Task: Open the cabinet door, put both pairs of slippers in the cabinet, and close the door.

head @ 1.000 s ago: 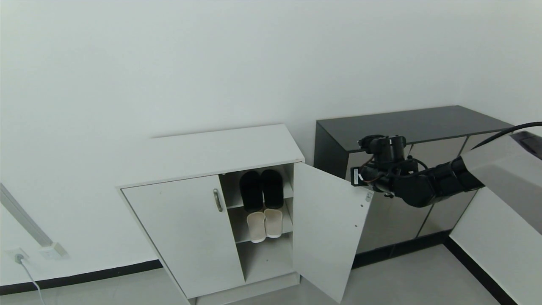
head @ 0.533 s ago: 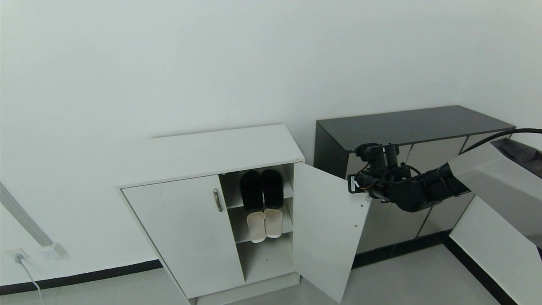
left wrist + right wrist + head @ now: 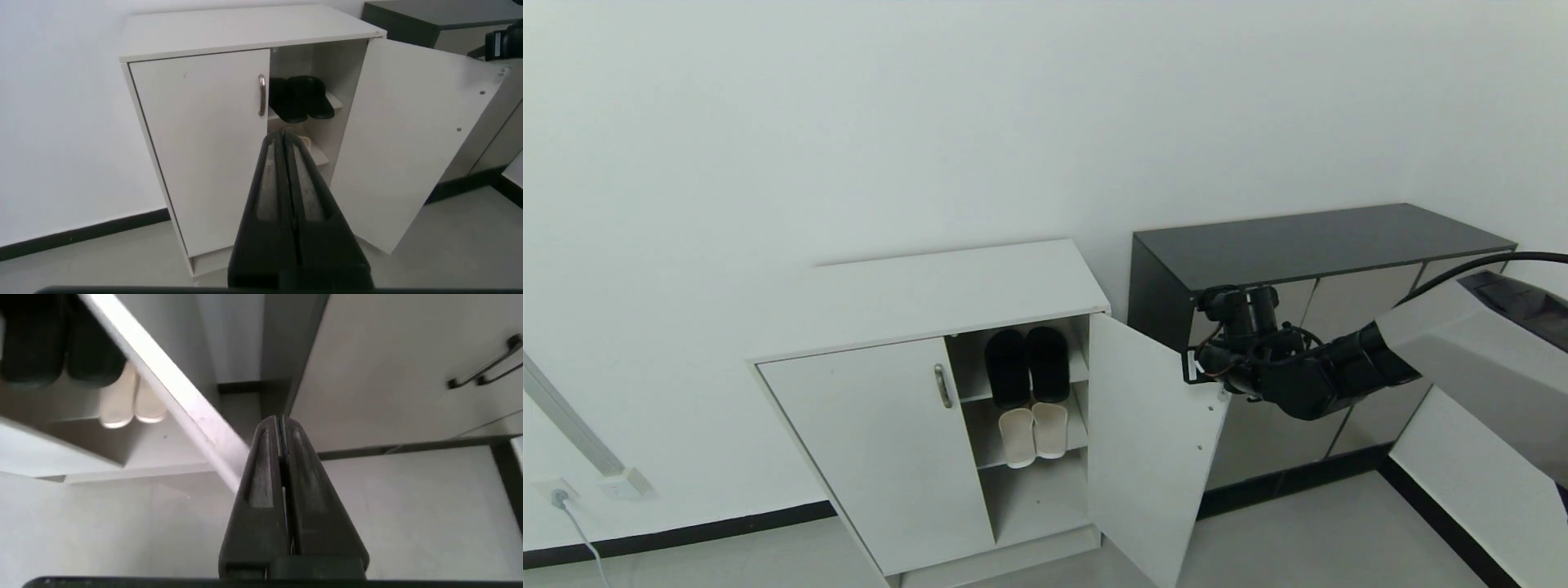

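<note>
against the pale wall, seen from the head, a white cabinet [image 3: 947, 286] stands with its left door [image 3: 874, 449] shut and its right door [image 3: 1152, 441] swung wide open. black slippers [image 3: 1027, 366] sit side by side on the top shelf, and cream slippers [image 3: 1034, 433] on the shelf just below. the right pincer [image 3: 1194, 367] is at the right door's upper outer corner; i cannot tell whether it touches. a dark sideboard [image 3: 1307, 237] stands just beside the cabinet.

from the left wrist, the left pincer [image 3: 284, 192] has its fingers pressed together, nothing between them, well apart from the cabinet and pointing toward it. a metal handle [image 3: 262, 95] sits on the left door.

from the right wrist, the right pincer [image 3: 282, 433] also has its fingers together, holding nothing. the right door's edge [image 3: 163, 384] runs slantwise just past its tip, with both pairs of slippers on their shelves beyond.
</note>
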### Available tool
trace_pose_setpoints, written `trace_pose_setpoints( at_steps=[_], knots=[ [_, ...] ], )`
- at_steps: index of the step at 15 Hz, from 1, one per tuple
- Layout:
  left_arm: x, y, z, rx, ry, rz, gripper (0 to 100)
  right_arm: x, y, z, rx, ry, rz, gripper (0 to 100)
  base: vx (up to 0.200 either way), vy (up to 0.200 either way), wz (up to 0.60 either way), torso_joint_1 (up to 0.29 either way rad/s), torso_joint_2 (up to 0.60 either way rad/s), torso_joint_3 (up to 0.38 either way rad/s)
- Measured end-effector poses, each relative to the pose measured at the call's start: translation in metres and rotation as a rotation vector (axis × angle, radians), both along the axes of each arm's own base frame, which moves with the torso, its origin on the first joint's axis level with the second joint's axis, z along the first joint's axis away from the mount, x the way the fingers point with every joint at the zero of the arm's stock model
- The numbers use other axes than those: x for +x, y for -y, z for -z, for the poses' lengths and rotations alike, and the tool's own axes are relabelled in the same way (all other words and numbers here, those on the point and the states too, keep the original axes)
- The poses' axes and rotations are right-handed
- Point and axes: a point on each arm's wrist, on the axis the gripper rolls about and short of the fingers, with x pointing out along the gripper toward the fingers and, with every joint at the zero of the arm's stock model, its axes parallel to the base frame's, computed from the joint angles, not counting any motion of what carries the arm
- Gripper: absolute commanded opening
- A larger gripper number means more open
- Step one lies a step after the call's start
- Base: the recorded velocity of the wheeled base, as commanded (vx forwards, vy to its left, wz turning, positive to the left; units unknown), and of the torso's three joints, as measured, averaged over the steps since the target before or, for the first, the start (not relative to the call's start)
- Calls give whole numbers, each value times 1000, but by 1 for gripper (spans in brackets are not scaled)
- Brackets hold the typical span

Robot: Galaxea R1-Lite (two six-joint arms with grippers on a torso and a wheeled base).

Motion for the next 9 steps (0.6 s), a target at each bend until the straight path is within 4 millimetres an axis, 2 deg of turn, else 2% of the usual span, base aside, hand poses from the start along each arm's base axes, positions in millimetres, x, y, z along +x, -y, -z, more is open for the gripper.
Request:
trace_pose_setpoints(
  at_steps=[2,5,9],
  knots=[
    [0,0,0,0,0,0,0,-11,-10,0,-2,-10,-30,0,0,0,0,0,0,0],
    [0,0,0,0,0,1,0,-37,-36,-2,6,-28,-99,0,0,0,0,0,0,0],
    [0,0,0,0,0,0,0,-82,-71,-9,42,-58,-205,0,0,0,0,0,0,0]
  ],
)
